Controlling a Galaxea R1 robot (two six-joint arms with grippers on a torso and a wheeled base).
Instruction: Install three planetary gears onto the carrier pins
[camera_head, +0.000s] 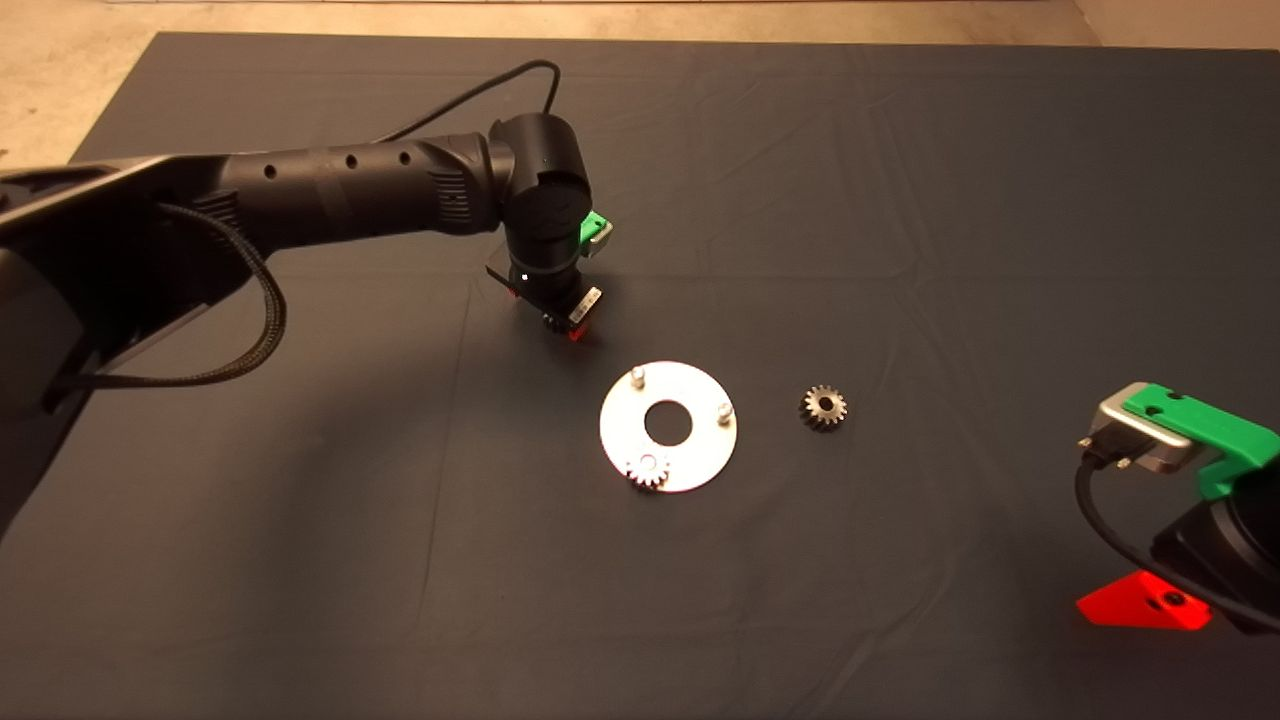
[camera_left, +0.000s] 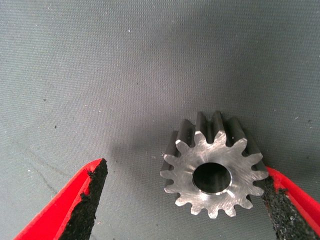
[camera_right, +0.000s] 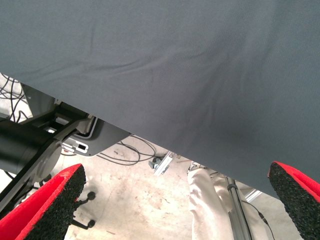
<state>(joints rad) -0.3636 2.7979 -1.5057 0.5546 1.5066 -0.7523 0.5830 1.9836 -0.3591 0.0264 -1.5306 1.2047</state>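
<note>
A flat shiny disc lies mid-mat. Two bare carrier pins stand on it, and one planetary gear sits at its near rim where a third pin would be. A second gear lies on the mat right of the disc. A third gear lies flat on the mat between the fingers of my left gripper, which is open, with the gear against one pad. In the head view that gripper points down just up-left of the disc and hides this gear. My right gripper is parked open at the lower right.
Dark mat covers the table, with wide bare areas on every side of the disc. The right wrist view shows the mat's edge and, beyond it, floor with cables, a black frame and a person's leg.
</note>
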